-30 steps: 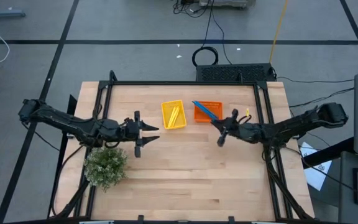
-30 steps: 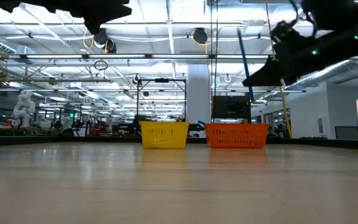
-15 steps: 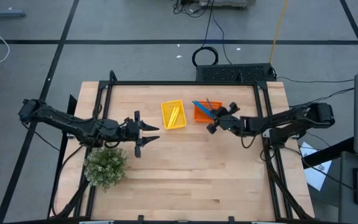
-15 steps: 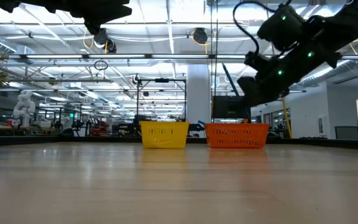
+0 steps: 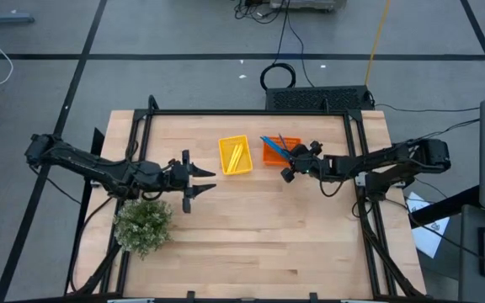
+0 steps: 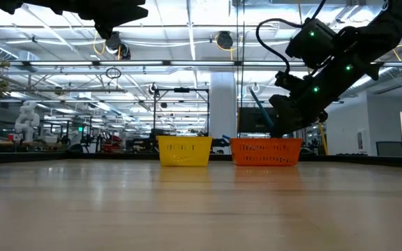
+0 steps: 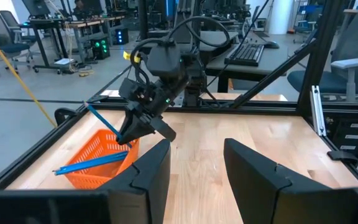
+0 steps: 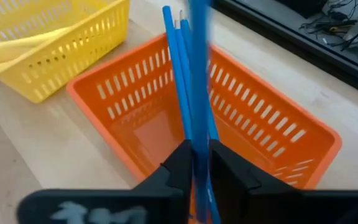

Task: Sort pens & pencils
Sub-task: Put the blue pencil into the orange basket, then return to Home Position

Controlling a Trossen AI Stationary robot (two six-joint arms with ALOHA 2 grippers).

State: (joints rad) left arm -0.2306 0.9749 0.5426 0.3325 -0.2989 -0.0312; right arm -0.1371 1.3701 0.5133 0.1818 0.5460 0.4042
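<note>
I've swung the right pincer (image 5: 288, 166) over the orange basket (image 5: 272, 155) | clamped on a pen (image 8: 197, 74) | drop next | left pincer (image 5: 194, 179) apart, idle beside yellow basket (image 5: 234, 156)

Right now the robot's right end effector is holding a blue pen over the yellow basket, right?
Not quite. The right end effector does hold a blue pen, but over the orange basket, not the yellow basket. The right wrist view shows this.
</note>
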